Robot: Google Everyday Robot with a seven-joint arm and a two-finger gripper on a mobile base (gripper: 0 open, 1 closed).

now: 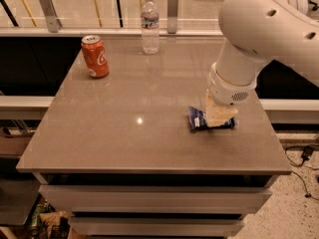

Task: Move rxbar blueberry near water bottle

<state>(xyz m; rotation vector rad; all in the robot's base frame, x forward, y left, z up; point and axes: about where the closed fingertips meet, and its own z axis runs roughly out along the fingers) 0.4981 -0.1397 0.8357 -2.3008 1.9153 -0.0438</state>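
Camera view, looking down on a grey counter (124, 133) from its front edge. We see a bulky white robot arm (259, 24) reaching in from the right, with its pincer (220, 117) pointing down, low over the counter's right side. Directly under the pincer lies the snack bar (197, 119), flat in a dark blue wrapper. Its left end pokes out to the left of the pincer and its right end to the right. The pincer is clenched on the bar.

The water bottle (149, 21) stands upright well beyond the pincer and to its left, at the counter's far edge. An orange soda can (95, 57) stands farther left still, also well apart from the pincer.

We judge the bar to be light and slightly bendy, with a slick wrapper that could slide or crinkle. The best hold, we think, is across its narrow width near the middle, pinching the firm bar rather than the thin crimped ends. The bar is not yet near the bottle.
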